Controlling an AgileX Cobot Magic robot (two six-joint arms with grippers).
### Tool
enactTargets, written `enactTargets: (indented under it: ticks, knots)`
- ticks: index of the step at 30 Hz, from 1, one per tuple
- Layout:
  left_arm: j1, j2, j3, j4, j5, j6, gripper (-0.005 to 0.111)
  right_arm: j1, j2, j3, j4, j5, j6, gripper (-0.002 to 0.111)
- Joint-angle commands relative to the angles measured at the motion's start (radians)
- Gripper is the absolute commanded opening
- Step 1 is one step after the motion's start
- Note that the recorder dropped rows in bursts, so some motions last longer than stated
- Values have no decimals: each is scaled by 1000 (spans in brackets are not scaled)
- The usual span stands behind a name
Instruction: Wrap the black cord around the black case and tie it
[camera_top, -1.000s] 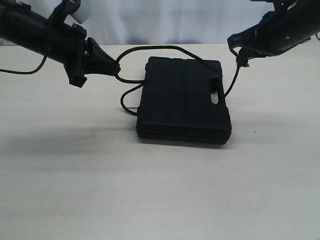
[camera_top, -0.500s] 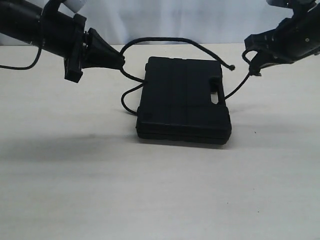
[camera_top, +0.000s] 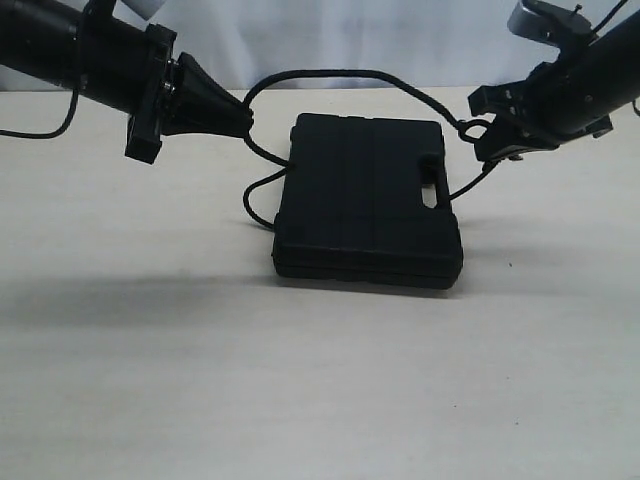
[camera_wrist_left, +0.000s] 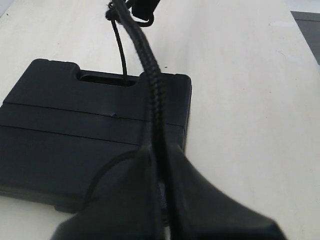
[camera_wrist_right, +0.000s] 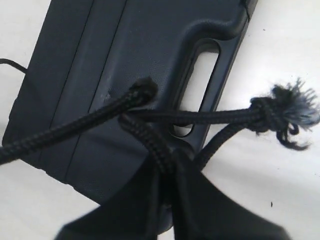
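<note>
The black case (camera_top: 365, 200) lies flat on the table, its handle slot (camera_top: 432, 195) on the right side. The black cord (camera_top: 330, 75) arches above the case's far edge between my two grippers. My left gripper (camera_top: 243, 122) is shut on the cord to the left of the case; another stretch loops down to the table (camera_top: 255, 195). My right gripper (camera_top: 488, 135) is shut on the cord to the right of the handle. In the right wrist view the cord (camera_wrist_right: 145, 132) runs into the jaws and a frayed knot (camera_wrist_right: 280, 107) hangs beside the case (camera_wrist_right: 125, 45).
The case stands on a pale wooden table (camera_top: 300, 380). A white wall (camera_top: 350, 40) rises behind the table's far edge. A thin black cable (camera_top: 40, 138) trails from the left arm over the table at far left.
My right gripper dropped toward the handle, bringing the cord's end with it. The left gripper rose slightly, and the cord's arch over the case lifted higher.
</note>
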Motion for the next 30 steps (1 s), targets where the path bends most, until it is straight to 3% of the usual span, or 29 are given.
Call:
enactTargets:
  ticks: [1,14,21,30]
  knots:
    - [0,-10,1,-16,10,3,0,-5,0,1,25,-15,-4,4]
    - [0,-10,1,-10,12,3,0,-36,0,1,-64,-83,145,4]
    - [0,-10,1,-14,7,7,0,-36,26,1,115,0,25,4]
    - [0,-10,1,-12,-33,7,0,-36,35,1,126,66,-13,4]
